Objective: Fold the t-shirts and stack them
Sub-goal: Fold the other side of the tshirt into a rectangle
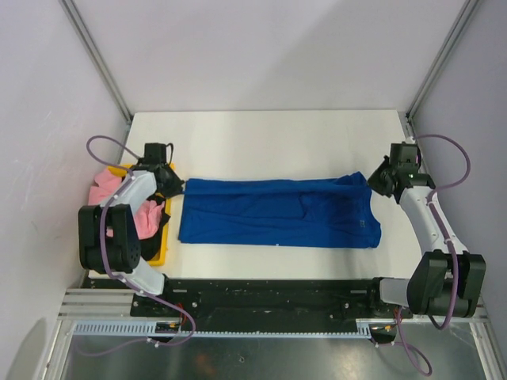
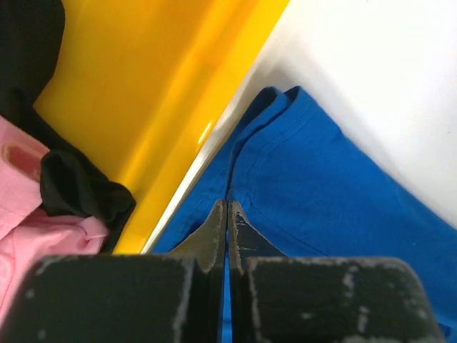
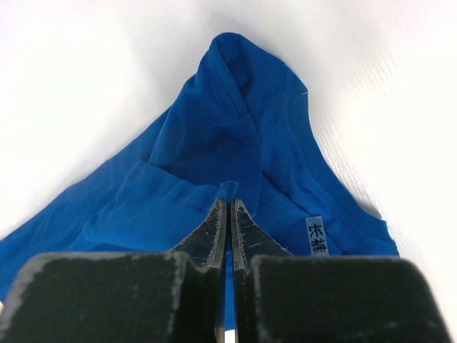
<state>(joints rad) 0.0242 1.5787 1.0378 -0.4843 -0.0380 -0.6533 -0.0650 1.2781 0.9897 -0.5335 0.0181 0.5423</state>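
A royal-blue t-shirt (image 1: 277, 212) lies folded into a long band across the white table. My left gripper (image 1: 173, 187) is at its far left corner, shut on a fold of the blue cloth (image 2: 300, 171), which shows between the jaws of this gripper (image 2: 227, 207). My right gripper (image 1: 372, 180) is at the far right corner, by the collar. It (image 3: 228, 204) is shut on a pinch of blue cloth (image 3: 214, 136), next to a small white label (image 3: 317, 236). A pink t-shirt (image 1: 103, 190) (image 2: 36, 229) and a black one (image 2: 78, 186) lie in the bin.
A yellow plastic bin (image 1: 158, 257) (image 2: 143, 86) stands at the table's left edge, right beside the blue shirt's left end. Metal frame posts (image 1: 95, 59) rise at the back corners. Bare white tabletop (image 1: 269, 142) lies behind the shirt.
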